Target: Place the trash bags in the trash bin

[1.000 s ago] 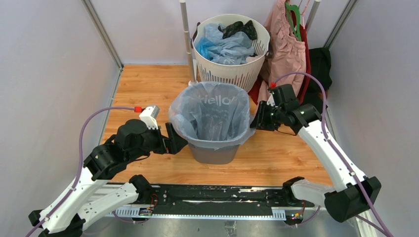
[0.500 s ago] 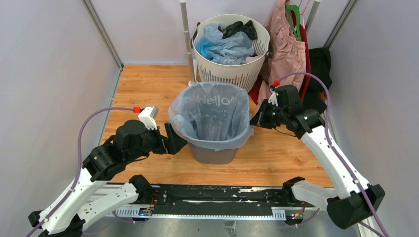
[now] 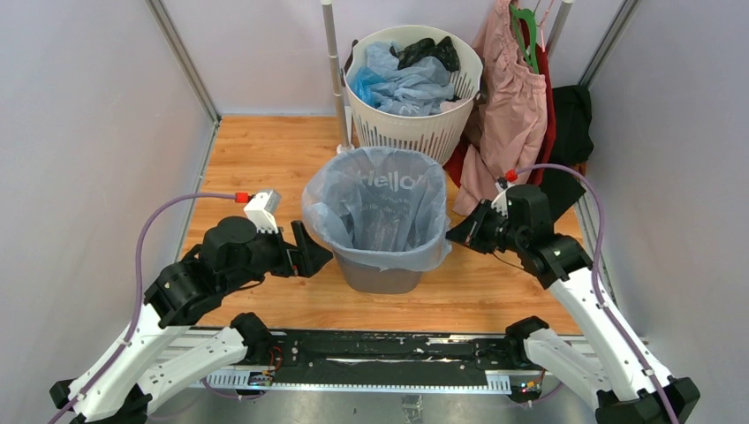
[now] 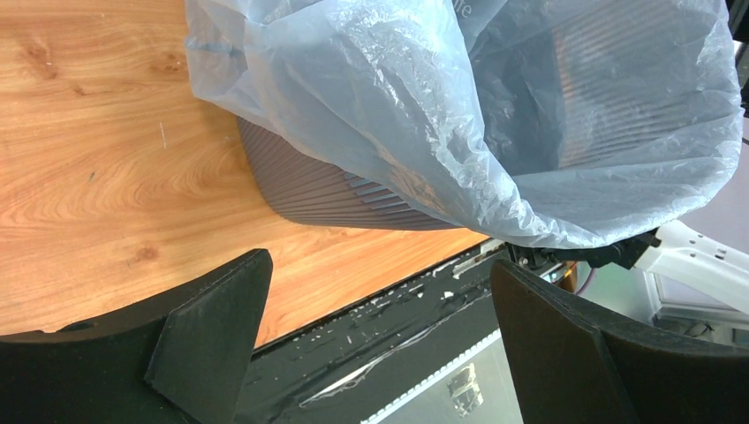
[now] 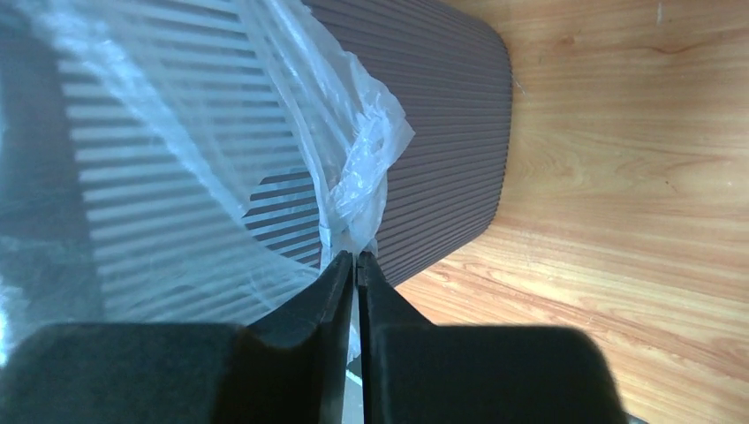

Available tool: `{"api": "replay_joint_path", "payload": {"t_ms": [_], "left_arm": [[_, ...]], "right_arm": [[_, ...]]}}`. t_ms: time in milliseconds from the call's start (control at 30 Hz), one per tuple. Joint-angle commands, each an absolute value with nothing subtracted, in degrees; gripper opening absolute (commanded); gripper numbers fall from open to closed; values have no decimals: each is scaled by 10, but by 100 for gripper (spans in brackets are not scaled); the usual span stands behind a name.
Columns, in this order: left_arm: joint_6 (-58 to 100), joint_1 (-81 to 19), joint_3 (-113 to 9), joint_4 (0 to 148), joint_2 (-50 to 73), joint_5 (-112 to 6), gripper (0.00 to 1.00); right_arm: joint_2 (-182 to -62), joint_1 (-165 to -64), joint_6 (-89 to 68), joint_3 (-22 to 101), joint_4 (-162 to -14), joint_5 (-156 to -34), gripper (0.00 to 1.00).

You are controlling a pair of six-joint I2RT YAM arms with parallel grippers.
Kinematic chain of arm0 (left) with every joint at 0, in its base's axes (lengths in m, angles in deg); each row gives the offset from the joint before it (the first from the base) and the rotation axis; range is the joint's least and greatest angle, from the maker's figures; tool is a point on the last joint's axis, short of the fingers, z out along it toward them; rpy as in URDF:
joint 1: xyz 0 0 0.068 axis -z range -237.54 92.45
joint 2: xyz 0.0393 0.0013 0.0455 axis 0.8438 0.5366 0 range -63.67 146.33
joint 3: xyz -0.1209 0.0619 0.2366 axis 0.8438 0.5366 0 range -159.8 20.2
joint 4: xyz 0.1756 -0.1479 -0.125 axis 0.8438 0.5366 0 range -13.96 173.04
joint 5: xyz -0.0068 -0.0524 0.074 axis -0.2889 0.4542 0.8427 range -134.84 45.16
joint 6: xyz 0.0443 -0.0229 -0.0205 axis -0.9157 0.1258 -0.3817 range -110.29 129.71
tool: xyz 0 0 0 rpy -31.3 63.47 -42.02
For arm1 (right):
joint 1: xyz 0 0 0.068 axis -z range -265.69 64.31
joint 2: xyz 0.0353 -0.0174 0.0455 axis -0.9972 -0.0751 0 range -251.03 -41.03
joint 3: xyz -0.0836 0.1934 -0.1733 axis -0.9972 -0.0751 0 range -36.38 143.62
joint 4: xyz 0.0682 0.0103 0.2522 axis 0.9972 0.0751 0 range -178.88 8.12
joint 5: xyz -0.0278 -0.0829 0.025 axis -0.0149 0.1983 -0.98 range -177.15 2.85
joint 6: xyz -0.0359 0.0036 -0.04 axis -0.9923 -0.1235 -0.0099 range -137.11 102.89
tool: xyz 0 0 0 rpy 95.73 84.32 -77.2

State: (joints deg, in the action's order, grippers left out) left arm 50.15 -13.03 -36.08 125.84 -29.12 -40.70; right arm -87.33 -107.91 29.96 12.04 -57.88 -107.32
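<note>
Bearing the trash bin (image 3: 380,276), walled wooden table (image 3: 256,150)

You are working over a light wooden counter (image 3: 265,150) with visible grain and knots. The trash bin (image 3: 380,276) stands upright on it. Directly behind the trash bin, close to it, stands a white slotted basket (image 3: 411,137). A metal pole (image 3: 334,79) rises behind the trash bin, slightly left. A black rail (image 3: 389,349) runs along the counter's near edge, in front of the trash bin.
</note>
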Motion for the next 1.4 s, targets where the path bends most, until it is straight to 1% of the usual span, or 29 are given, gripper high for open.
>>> {"api": "replay_joint_path", "payload": {"t_ms": [0,67,200,267,433,667,967,1067,1133,1367], "left_arm": [[495,-125,-373,1269,-299,-398,100],[493,-125,-376,1272,-300,-397,100],[495,-125,-375,1271,-298,-397,100],[495,-125,-375,1271,-297,-398,100],[496,-125,-375,1272,-297,-397,100],[497,-125,-374,1271,-297,-397,100],[498,-125,-372,1271,-297,-398,100],[497,-125,-372,1271,-298,-397,100],[497,-125,-371,1271,-298,-397,100],[497,-125,-371,1271,-296,-396,100]], "right_arm": [[-912,-1068,275,151,-510,-1054,17],[-940,-1069,230,191,-437,-1023,18],[-946,-1068,193,225,-392,-980,20],[-942,-1067,185,241,-385,-973,26],[-942,-1067,178,292,-376,-982,27],[-972,-1067,177,350,-370,-1020,27],[-1016,-1069,168,346,-371,-1038,27],[-1024,-1069,163,340,-371,-1037,29],[-1027,-1071,162,339,-372,-1035,32],[-1041,-1082,158,334,-372,-1032,34]]}}
